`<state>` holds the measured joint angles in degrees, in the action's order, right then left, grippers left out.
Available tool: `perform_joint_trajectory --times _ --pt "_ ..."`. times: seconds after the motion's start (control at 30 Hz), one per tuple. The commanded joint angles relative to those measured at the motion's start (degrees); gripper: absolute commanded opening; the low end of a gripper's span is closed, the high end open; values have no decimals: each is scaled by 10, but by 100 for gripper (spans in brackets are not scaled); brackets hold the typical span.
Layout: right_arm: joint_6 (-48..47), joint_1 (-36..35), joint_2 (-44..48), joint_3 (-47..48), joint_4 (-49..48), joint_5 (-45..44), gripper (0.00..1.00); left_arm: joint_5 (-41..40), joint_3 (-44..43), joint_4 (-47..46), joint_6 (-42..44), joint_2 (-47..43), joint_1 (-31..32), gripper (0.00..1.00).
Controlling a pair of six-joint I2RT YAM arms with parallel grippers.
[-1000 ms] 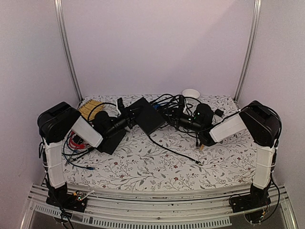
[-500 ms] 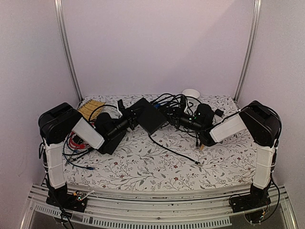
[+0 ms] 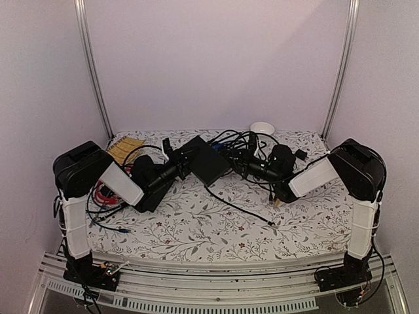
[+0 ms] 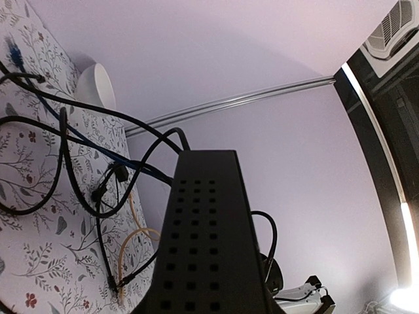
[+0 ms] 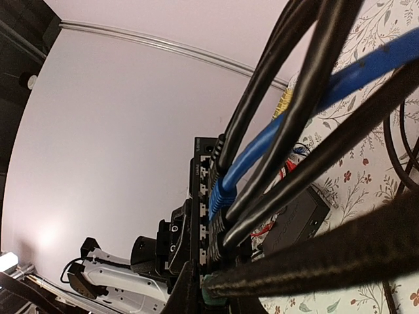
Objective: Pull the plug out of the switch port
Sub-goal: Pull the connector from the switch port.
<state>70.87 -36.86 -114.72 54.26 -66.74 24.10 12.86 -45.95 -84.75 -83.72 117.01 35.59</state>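
Switch (image 3: pixel 208 160), tilted, is clasped at one edge by the left gripper (image 3: pixel 178 163); the right gripper (image 3: pixel 237 159) is clenched among cables (image 5: pixel 288 131) at the ports (image 5: pixel 204 196), its catch not discernible

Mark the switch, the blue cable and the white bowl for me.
switch (image 3: pixel 208 162), top view, its flat upper face.
blue cable (image 5: pixel 252 160), right wrist view, the stretch just behind its plug.
white bowl (image 3: pixel 262 130), top view, its near wall.
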Motion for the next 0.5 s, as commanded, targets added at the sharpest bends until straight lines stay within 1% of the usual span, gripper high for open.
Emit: perform_joint_trajectory --times 0.0,0.1,0.23,0.33,0.47 --pt "-33 86 32 -25 -37 -101 2 50 13 -176 -5 -30 -52 0" --pt "-37 101 54 -44 -36 -97 2 61 35 -173 -2 -37 -68 0" --pt "-29 103 57 -54 -53 -112 2 67 37 -184 -8 -38 -68 0" --pt "-4 99 51 -72 -84 -144 2 50 39 -191 -10 -37 -59 0" --pt "6 78 58 -98 -100 -222 2 18 41 -196 -9 -32 -43 0"
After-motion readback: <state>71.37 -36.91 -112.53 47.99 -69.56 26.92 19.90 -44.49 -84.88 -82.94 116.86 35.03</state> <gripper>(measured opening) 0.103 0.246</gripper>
